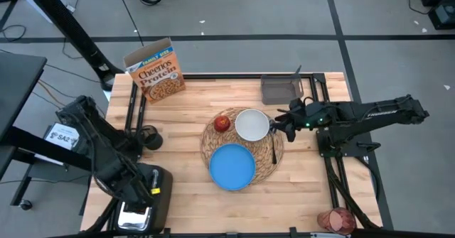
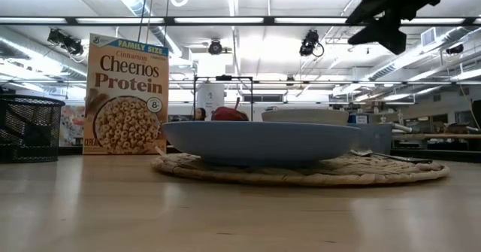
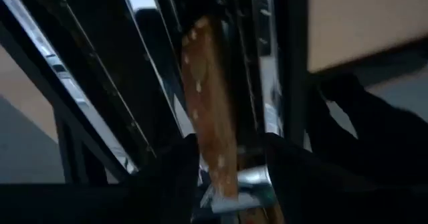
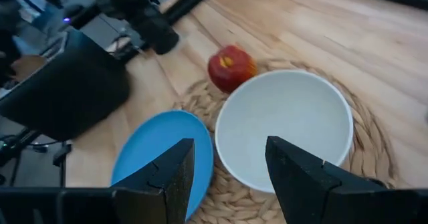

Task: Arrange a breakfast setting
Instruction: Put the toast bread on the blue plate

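One item short of a full setting, by the look of it: the toast slice (image 3: 207,97), standing on edge in the slot of the black toaster (image 1: 146,195), directly ahead of the left gripper (image 3: 231,138). That gripper is not yet clamped on the slice, only set around it.

Probably the step in hand: drawing the slice out and carrying it to the blue plate (image 1: 232,167).
- Lift straight along the slot, no twisting, so the crust does not catch on the metal guides either side.
- Grip lightly. Toast likely to crumble or snap under a hard pinch.
- Clear the toaster's top fully before swinging across toward the mat, then set down flat on the plate's bare middle.

Farther out, well apart from the left gripper: the round woven straw placemat (image 4: 364,157), bearing the plate, the small white bowl (image 4: 284,134), the red apple (image 4: 231,67) and the metal spoon (image 1: 275,150).

Right gripper (image 4: 229,142) hovering high above the mat, part open, empty and touching nothing. Bowl just beneath and ahead of it, apple beyond the bowl, plate below to one side, spoon close under it on the mat's edge.

Orange Cheerios box (image 1: 155,71) upright, far from both grippers at the table's back edge. Pink drink glass (image 1: 335,219) near the right arm's base, well behind its gripper.
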